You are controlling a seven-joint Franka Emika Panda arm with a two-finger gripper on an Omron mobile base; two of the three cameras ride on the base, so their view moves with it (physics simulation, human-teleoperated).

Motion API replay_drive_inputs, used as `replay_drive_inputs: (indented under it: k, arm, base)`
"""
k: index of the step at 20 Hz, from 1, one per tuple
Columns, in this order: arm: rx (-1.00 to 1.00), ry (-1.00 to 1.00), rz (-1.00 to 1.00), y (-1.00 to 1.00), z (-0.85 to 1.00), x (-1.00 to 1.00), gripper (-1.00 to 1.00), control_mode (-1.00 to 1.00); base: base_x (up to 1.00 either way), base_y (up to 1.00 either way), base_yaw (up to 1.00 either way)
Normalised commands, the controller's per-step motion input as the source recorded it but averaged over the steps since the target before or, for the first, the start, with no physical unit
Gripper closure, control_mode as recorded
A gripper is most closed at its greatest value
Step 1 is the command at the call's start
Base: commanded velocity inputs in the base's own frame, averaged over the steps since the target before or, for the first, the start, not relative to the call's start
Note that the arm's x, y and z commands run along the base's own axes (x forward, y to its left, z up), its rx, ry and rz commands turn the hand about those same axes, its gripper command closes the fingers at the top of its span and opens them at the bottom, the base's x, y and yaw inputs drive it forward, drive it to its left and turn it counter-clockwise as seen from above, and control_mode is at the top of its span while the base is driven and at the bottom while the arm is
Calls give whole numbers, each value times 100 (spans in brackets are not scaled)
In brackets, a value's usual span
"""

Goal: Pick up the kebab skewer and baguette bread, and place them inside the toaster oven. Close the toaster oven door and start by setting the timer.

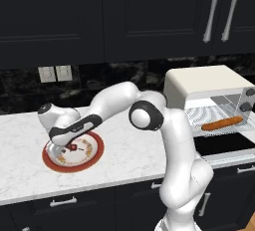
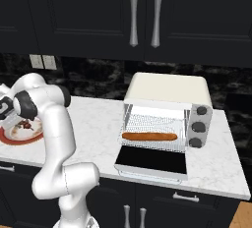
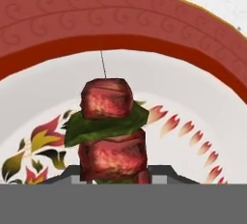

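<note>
The kebab skewer (image 3: 108, 131), dark red meat chunks with a green leaf on a thin stick, lies on a red-rimmed plate (image 3: 120, 15). My gripper (image 3: 113, 178) is down on the plate with its two fingertips pressed against the sides of the lowest chunk. In the left base view the gripper (image 1: 69, 148) hangs over the plate (image 1: 94, 158) with the skewer (image 1: 74, 147) under it. The baguette bread (image 1: 222, 123) (image 2: 149, 136) lies on the wire rack inside the toaster oven (image 1: 204, 83) (image 2: 167, 89). The toaster oven door (image 2: 152, 159) hangs open, flat in front.
The plate (image 2: 15, 138) sits on the white marble counter (image 1: 129, 160), left of the oven. Oven knobs (image 2: 199, 127) line its right side. Dark cabinets hang above, and wall outlets (image 1: 55, 73) sit behind the plate.
</note>
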Motion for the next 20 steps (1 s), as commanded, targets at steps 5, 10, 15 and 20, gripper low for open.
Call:
replay_drive_inputs:
  k: [5, 10, 15, 20]
  arm:
    - [7, -4, 2, -60, 40, -51, 100, -100]
    - [12, -15, 9, -92, 41, -100, 100, -100]
    - [8, -9, 17, -100, 58, -99, 100, -100]
    - [3, -1, 15, -100, 70, -77, 100, -100]
  base:
    - [0, 0, 0]
    - [0, 0, 0]
    - [0, 0, 0]
    - [0, 0, 0]
